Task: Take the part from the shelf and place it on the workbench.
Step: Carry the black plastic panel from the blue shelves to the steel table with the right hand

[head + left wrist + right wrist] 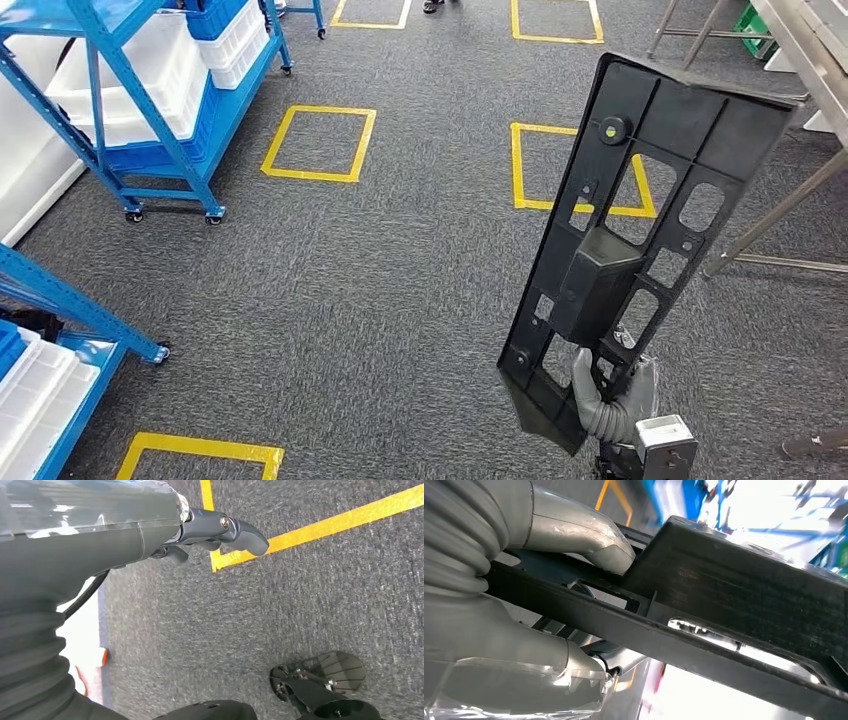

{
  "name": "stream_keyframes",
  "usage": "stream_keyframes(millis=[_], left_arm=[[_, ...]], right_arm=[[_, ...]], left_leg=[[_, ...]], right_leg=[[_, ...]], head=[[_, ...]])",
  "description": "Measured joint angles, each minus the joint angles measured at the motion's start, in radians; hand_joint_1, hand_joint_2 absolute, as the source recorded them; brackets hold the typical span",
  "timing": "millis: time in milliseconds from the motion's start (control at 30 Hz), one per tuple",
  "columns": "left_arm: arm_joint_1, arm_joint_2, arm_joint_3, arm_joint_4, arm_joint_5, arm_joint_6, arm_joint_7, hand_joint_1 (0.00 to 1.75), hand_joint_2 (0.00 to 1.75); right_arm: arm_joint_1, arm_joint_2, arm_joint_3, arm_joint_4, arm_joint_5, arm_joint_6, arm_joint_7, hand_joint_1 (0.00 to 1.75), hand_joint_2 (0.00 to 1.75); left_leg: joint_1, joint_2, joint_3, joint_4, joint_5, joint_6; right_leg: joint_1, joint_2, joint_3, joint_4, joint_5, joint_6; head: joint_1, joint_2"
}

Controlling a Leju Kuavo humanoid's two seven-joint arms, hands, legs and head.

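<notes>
The part (625,230) is a long black plastic panel with many cut-outs and a boxy lump in its middle. It stands nearly upright at the lower right of the head view. My right hand (605,410) grips its lower end from below. In the right wrist view the grey thumb (594,540) presses on the part (734,590) and the other fingers wrap under its edge. My left hand (215,530) hangs over the carpet with its dark fingers loosely bent and nothing in them. The metal workbench (815,55) stands at the far right.
A blue wheeled shelf (150,130) with white and blue bins stands at the upper left. Another blue shelf (60,300) is at the lower left. Yellow tape squares (320,143) mark the grey carpet. A person's feet (435,5) show at the top edge.
</notes>
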Motion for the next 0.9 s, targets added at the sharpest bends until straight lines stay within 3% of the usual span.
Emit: stream_keyframes(millis=[67,133,167,200,233,300,367,400,467,500,567,633,667,700,733,767,833,900], left_arm=[[-0.001,0.001,0.000,0.000,-0.002,-0.003,0.007,0.00,1.75],[-0.006,0.001,0.000,0.000,-0.001,-0.004,0.009,0.00,1.75],[-0.007,0.001,0.000,0.000,0.000,-0.005,0.009,0.00,1.75],[-0.007,0.002,0.001,0.000,0.001,-0.004,0.010,0.00,1.75],[-0.005,0.003,0.001,0.000,0.001,-0.004,0.011,0.00,1.75],[0.000,0.005,0.001,0.000,0.002,-0.003,0.009,0.00,1.75],[0.003,0.006,0.001,0.000,0.002,-0.002,0.006,0.00,1.75],[0.003,0.007,0.001,0.000,0.002,-0.002,0.006,0.00,1.75],[0.002,0.007,0.001,0.000,0.002,-0.003,0.006,0.00,1.75],[0.002,0.006,0.001,0.000,0.001,-0.004,0.007,0.00,1.75],[0.003,0.005,0.001,0.000,-0.001,-0.005,0.010,0.00,1.75],[0.006,0.004,0.001,0.000,-0.002,-0.007,0.015,0.00,1.75],[0.008,0.004,0.001,0.000,-0.001,-0.007,0.018,0.00,1.75],[0.008,0.004,0.001,0.000,-0.001,-0.008,0.021,0.00,1.75],[0.009,0.003,0.001,0.000,0.000,-0.008,0.023,0.00,1.75],[0.009,0.003,0.001,0.000,0.001,-0.008,0.024,0.00,1.75],[0.009,0.003,0.001,0.000,0.002,-0.008,0.025,0.00,1.75],[0.009,0.003,0.001,0.000,0.003,-0.007,0.025,0.00,1.75]], right_arm=[[0.004,-0.001,-0.004,-0.005,0.044,-0.064,-0.009,1.75,1.75],[0.007,-0.002,-0.006,-0.010,0.094,-0.146,-0.013,1.75,1.75],[0.011,-0.003,-0.005,-0.011,0.090,-0.161,-0.008,1.75,1.75],[0.015,-0.007,-0.001,-0.011,0.052,-0.141,0.001,1.75,1.75],[0.020,-0.013,0.004,-0.011,-0.031,-0.076,0.013,1.75,1.75],[0.024,-0.027,0.015,-0.008,-0.270,0.147,0.033,1.75,1.75],[0.021,-0.034,0.020,-0.007,-0.453,0.340,0.033,1.75,1.75],[0.019,-0.036,0.020,-0.007,-0.470,0.367,0.028,1.75,1.75],[0.019,-0.036,0.019,-0.011,-0.371,0.283,0.022,1.75,1.75],[0.021,-0.037,0.020,-0.013,-0.283,0.195,0.025,1.75,1.75],[0.024,-0.041,0.029,-0.015,-0.151,0.071,0.037,1.75,1.75],[0.025,-0.049,0.041,-0.011,-0.143,0.089,0.042,1.75,1.75],[0.025,-0.053,0.045,-0.009,-0.145,0.107,0.040,1.75,1.75],[0.026,-0.054,0.047,-0.006,-0.136,0.106,0.037,1.75,1.75],[0.026,-0.054,0.048,-0.005,-0.115,0.084,0.034,1.75,1.75],[0.026,-0.054,0.049,-0.004,-0.098,0.059,0.032,1.75,1.75],[0.024,-0.055,0.049,-0.004,-0.085,0.033,0.032,1.75,1.75],[0.022,-0.056,0.052,-0.004,-0.089,0.037,0.032,1.75,1.75]], left_leg=[[0.004,-0.039,-0.037,0.088,-0.054,-0.006],[0.004,-0.069,-0.105,0.233,-0.115,-0.008],[0.004,-0.074,-0.132,0.283,-0.126,-0.007],[0.004,-0.076,-0.143,0.297,-0.116,-0.006],[0.004,-0.080,-0.136,0.268,-0.085,-0.003],[0.004,-0.108,-0.086,0.130,-0.004,0.006],[0.003,-0.142,-0.051,0.028,0.034,0.012],[0.002,-0.150,-0.047,0.015,0.032,0.015],[0.002,-0.134,-0.043,0.005,0.038,0.025],[0.003,-0.124,-0.040,-0.002,0.042,0.031],[0.006,-0.102,-0.036,-0.013,0.051,0.042],[0.003,-0.079,-0.037,-0.015,0.051,0.046],[0.002,-0.067,-0.038,-0.014,0.050,0.046],[0.001,-0.056,-0.037,-0.014,0.049,0.045],[0.002,-0.046,-0.036,-0.014,0.047,0.044],[0.002,-0.038,-0.032,-0.014,0.045,0.041],[0.000,-0.023,-0.024,-0.012,0.037,0.032],[-0.003,-0.010,-0.019,-0.011,0.031,0.020]], right_leg=[[-0.004,0.017,0.004,-0.005,0.002,-0.012],[-0.001,0.036,0.004,-0.004,0.002,-0.018],[0.001,0.048,0.005,-0.003,0.001,-0.019],[0.003,0.061,0.006,-0.002,0.001,-0.020],[0.004,0.076,0.008,-0.001,0.000,-0.020],[0.004,0.104,0.009,0.005,-0.002,-0.017],[0.003,0.126,0.003,0.010,-0.002,-0.008],[0.001,0.135,-0.001,0.010,0.000,-0.001],[-0.001,0.149,-0.004,0.007,0.004,0.012],[0.000,0.139,-0.008,0.013,0.000,0.016],[0.002,0.091,-0.040,0.079,-0.042,0.023],[-0.002,0.050,-0.104,0.212,-0.109,0.030],[-0.005,0.043,-0.131,0.268,-0.128,0.033],[-0.008,0.039,-0.142,0.293,-0.130,0.036],[-0.012,0.035,-0.130,0.274,-0.111,0.039],[-0.014,0.026,-0.097,0.214,-0.078,0.040],[-0.012,-0.016,-0.017,0.066,-0.027,0.035],[-0.004,-0.038,0.016,0.002,-0.017,0.024]], head=[[0.000,0.000],[0.000,0.000],[0.000,0.000],[0.000,0.000],[0.000,0.000],[0.000,0.000],[0.000,0.000],[0.000,0.000],[0.000,0.000],[0.000,0.000],[0.000,0.000],[0.000,0.000],[0.000,0.000],[0.000,0.000],[0.000,0.000],[0.000,0.000],[0.000,0.000],[0.000,0.000]])
